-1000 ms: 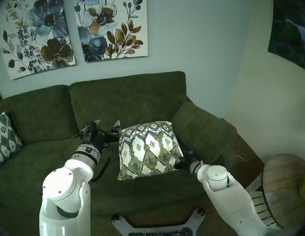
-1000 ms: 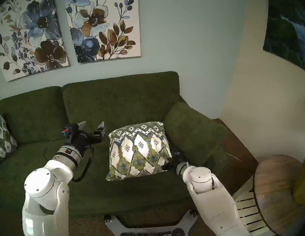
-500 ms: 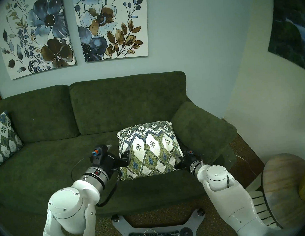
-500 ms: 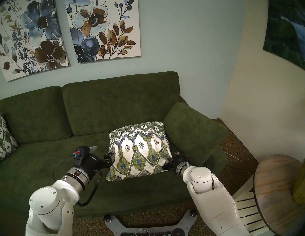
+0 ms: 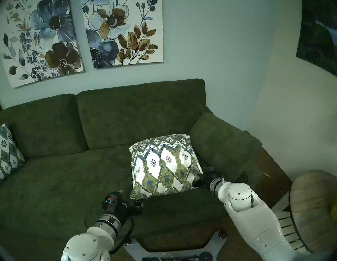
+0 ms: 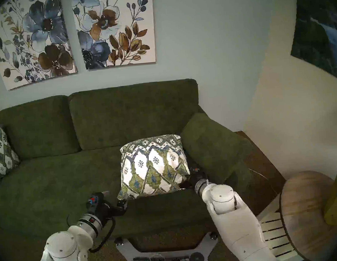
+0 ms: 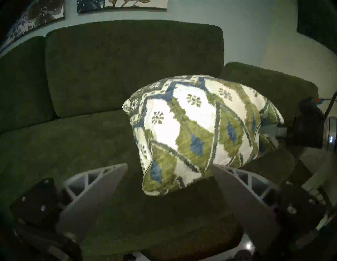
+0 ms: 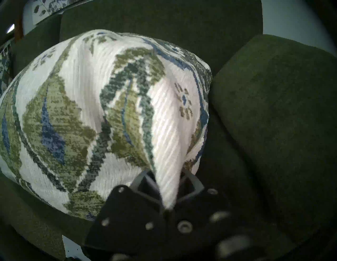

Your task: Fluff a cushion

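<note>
The sofa (image 5: 66, 184) seat left of the cushion (image 5: 164, 166) lies bare — wide room there up to the second cushion (image 5: 0, 152) at the far left end. The left gripper (image 5: 132, 199), fingers spread, sits low at the cushion's front-left corner, with open seat between its fingers (image 7: 94, 187). On the right the way is tight: the armrest (image 5: 223, 142) stands just beside the cushion, and the right gripper (image 8: 168, 182) fills that gap, clamped on the cushion's corner. Behind, the backrest (image 5: 141, 113) closes off the rear — no strip of seat shows between it and the cushion.
</note>
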Available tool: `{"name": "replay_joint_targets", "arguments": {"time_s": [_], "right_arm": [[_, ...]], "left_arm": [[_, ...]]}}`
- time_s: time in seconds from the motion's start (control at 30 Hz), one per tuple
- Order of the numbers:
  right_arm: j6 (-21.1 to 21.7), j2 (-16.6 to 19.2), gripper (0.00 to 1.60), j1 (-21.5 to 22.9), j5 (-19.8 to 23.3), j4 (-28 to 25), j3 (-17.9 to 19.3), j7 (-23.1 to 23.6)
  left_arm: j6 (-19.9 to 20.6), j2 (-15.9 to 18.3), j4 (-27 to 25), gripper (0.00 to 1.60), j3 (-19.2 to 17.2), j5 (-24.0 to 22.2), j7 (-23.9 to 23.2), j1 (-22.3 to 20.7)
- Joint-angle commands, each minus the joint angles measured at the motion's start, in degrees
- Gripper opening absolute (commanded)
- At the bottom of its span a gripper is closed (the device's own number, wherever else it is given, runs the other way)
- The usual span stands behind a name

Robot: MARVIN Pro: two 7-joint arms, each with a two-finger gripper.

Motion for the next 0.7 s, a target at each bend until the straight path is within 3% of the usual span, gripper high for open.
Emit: {"name": "replay_joint_targets", "arguments": {"time_s": [0.0, 0.37, 0.67], "right_arm": [[-0.6, 0.2, 0.0, 0.7, 0.1, -1.0, 0.7, -0.3], [-0.5, 0.2, 0.0, 0.7, 0.1, -0.9, 0.7, -0.2], [-0.6, 0.2, 0.0, 0.7, 0.1, -1.0, 0.7, -0.2]], "left_arm": [[-5.1, 2.3, 3.8, 1.6, 1.6, -0.2, -1.4, -6.5], [-7.5, 4.3, 10.0, 1.6, 6.9, 2.9, -2.0, -13.0], [-9.5, 6.0, 20.2, 1.6, 5.9, 3.3, -3.8, -19.7]]}}
